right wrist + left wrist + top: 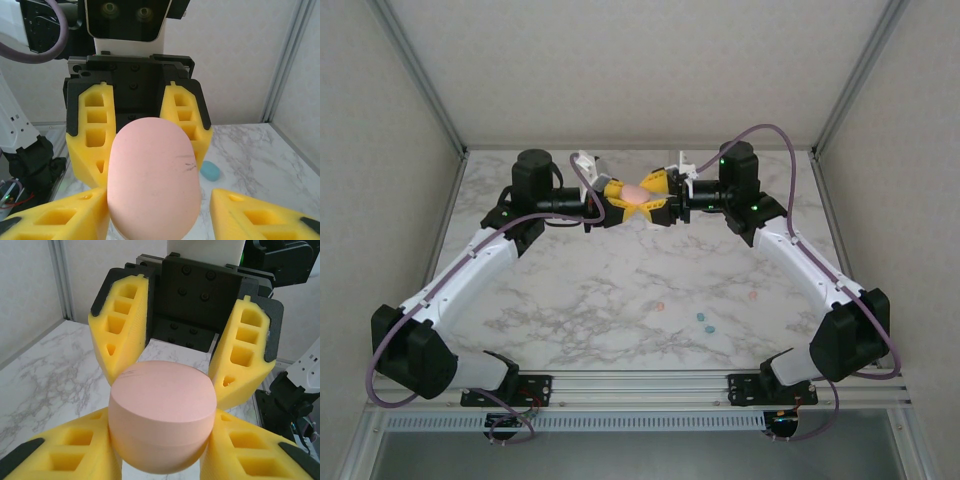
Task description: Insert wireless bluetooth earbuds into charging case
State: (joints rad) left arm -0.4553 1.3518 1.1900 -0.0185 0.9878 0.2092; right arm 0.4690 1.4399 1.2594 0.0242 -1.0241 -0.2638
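– Left gripper (618, 200), how does it stand?
– Pinching the case (634, 192). In its wrist view both yellow fingers (75, 450) press the pink case's sides, low on the body.
– And the right gripper (656, 196)?
– Spread. It meets the left one nose to nose over the far middle of the table (620, 290), jaws set about the same case. In its own wrist view one finger touches the case. The other stands clear, with a gap between.
– So who carries it?
– The left, as far as I can see. The case is off the table, between the two grippers.
– Open or closed, the case?
– Closed. A seam runs round it below the flat top.
– Earbuds?
– On the table, near side, well apart from the grippers. Two pink-orange earbuds (660, 306) lie apart from each other, and two teal earbuds (700, 316) sit close together between them.
– Anything else?
– A teal lump (210, 171) on the table beyond the case, in the right wrist view. Cannot tell what it is.
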